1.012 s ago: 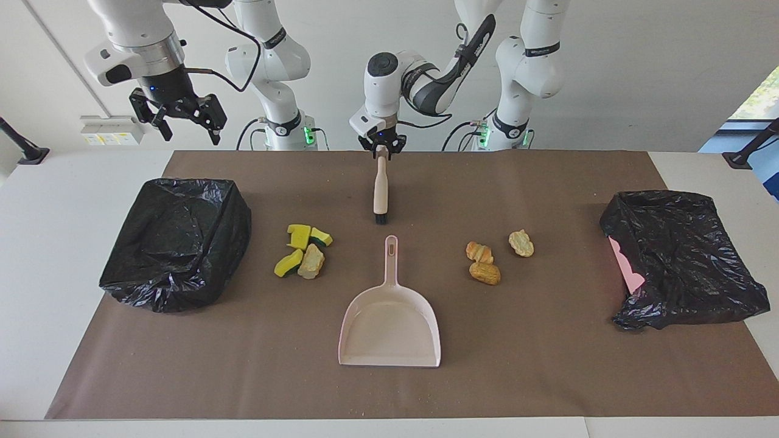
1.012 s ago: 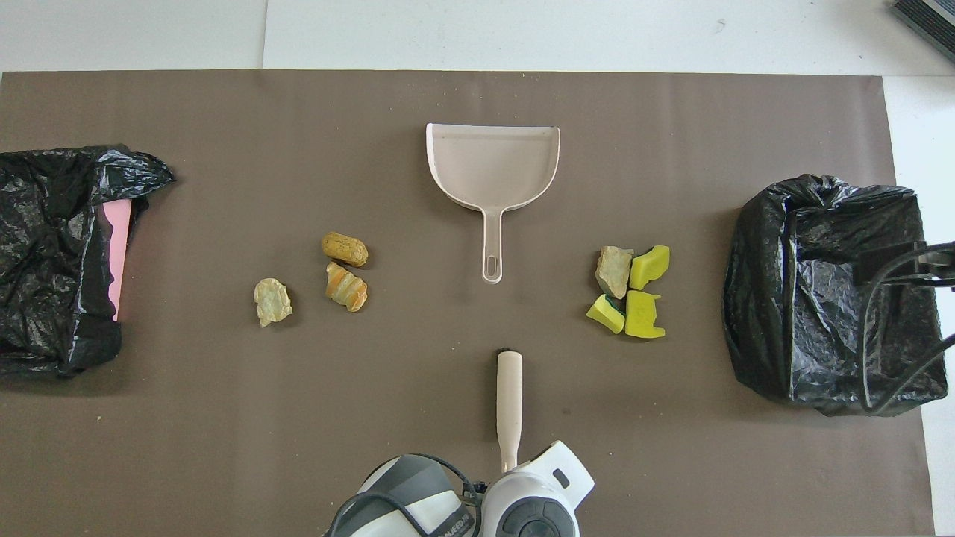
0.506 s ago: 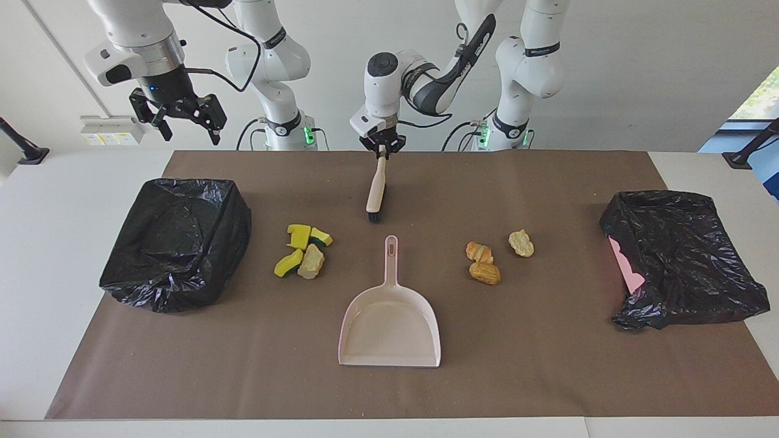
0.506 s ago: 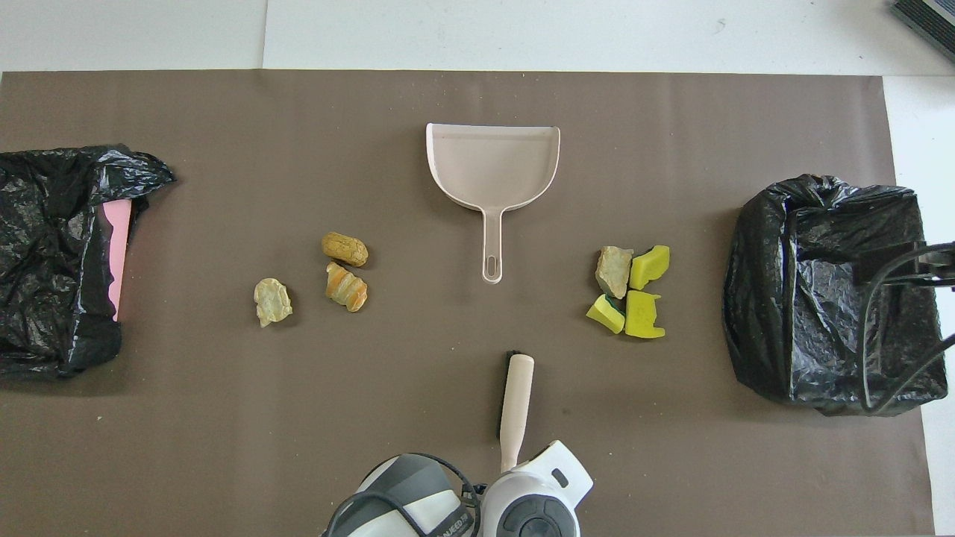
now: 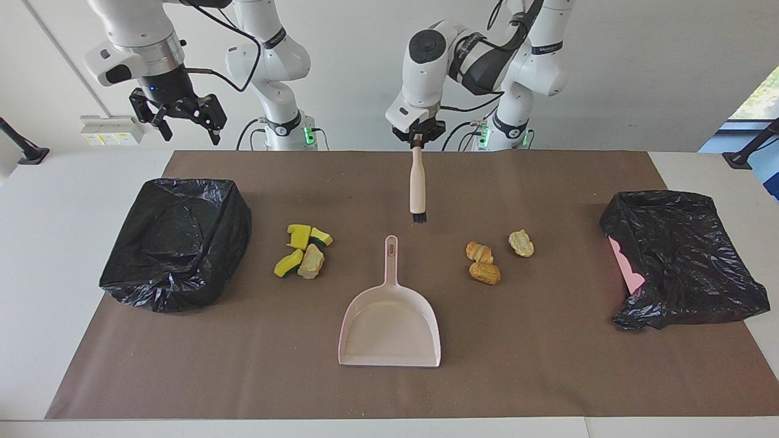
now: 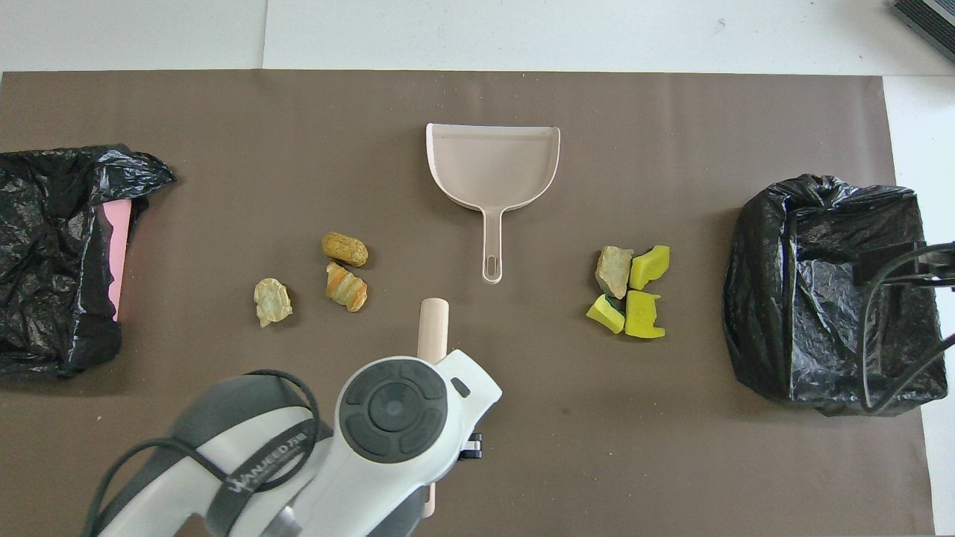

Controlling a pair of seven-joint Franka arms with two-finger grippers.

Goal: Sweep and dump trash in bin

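1. Left gripper (image 5: pixel 417 139): pressed together on the top of one beige-handled, black-bristled brush (image 5: pixel 417 190), which is held roughly level over the brown paper mat (image 5: pixel 548 377).
2. Right gripper (image 5: pixel 182 121): spread, holding nothing, waiting raised over the right arm's end of the table.
3. Trash, seven scraps on the mat:
   - three yellow sponge wedges (image 5: pixel 299 236) touching one pale beige chunk (image 5: pixel 311 263);
   - two golden-brown pastry pieces (image 5: pixel 484 272) near one pale crumbly chunk (image 5: pixel 521 243).
4. One pink plastic dustpan (image 5: pixel 389 328) lies between the groups.
5. Two black-bagged bins (image 5: pixel 176 243), one at each end.

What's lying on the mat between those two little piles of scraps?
The pink dustpan's handle, seen in both views, lies between the sponge pile and the pastry pile.
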